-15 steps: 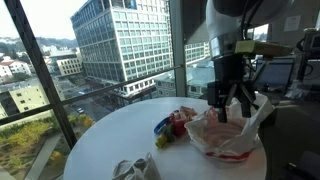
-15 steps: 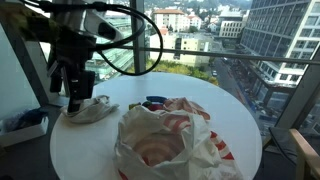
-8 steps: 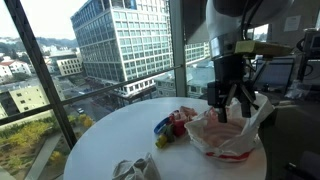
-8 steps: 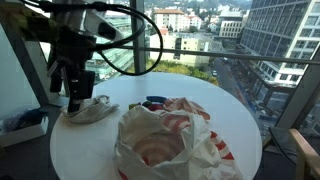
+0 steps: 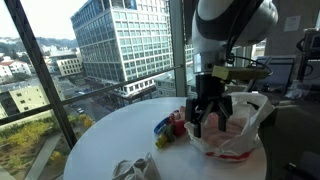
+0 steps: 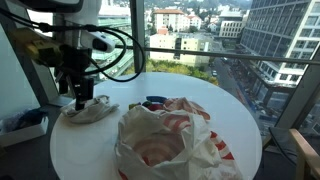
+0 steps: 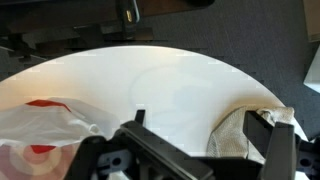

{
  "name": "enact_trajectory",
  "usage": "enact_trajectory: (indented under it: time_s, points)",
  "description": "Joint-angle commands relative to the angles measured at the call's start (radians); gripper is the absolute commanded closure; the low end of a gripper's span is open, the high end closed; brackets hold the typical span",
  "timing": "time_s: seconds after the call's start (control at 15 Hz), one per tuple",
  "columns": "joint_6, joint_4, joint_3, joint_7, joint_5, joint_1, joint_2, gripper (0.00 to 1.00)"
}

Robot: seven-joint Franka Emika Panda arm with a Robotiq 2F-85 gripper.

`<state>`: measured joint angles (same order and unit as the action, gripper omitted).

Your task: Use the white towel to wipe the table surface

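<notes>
The white towel (image 6: 93, 112) lies crumpled on the round white table (image 6: 215, 105) near its edge. In the wrist view the towel (image 7: 236, 135) sits just inside the right fingertip (image 7: 268, 135). My gripper (image 6: 81, 99) hangs open above the table between the towel and the bag, fingers pointing down, holding nothing. In an exterior view the gripper (image 5: 205, 118) stands in front of the plastic bag and the towel is in plain view in the foreground. In the wrist view the gripper (image 7: 200, 132) has bare table (image 7: 160, 80) between its fingers.
A white plastic bag with red print (image 6: 165, 140) (image 5: 228, 135) takes up much of the table, its edge showing in the wrist view (image 7: 45, 125). Colourful snack packets (image 5: 170, 125) (image 6: 155, 101) lie beside it. Glass walls surround the table.
The gripper has shifted sideways over the table and come down closer to the towel. The towel and bag have not moved.
</notes>
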<state>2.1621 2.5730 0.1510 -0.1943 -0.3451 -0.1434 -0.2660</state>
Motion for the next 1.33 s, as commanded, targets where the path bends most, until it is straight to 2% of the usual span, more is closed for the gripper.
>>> enact_trajectory:
  time_s: [0.0, 0.13, 0.47, 0.87, 1.07, 1.27]
  points:
    - [0.179, -0.087, 0.068, -0.096, -0.02, -0.045, 0.152, 0.0]
    - [0.237, -0.162, 0.094, -0.156, 0.017, -0.059, 0.246, 0.0]
    - [0.176, -0.379, 0.089, -0.235, 0.099, -0.084, 0.442, 0.0]
    - [0.186, -0.491, 0.066, -0.274, 0.234, -0.166, 0.67, 0.0]
    - [0.251, -0.512, 0.055, -0.272, 0.259, -0.21, 0.731, 0.0]
    - [0.399, -0.523, 0.057, -0.267, 0.23, -0.235, 0.776, 0.0]
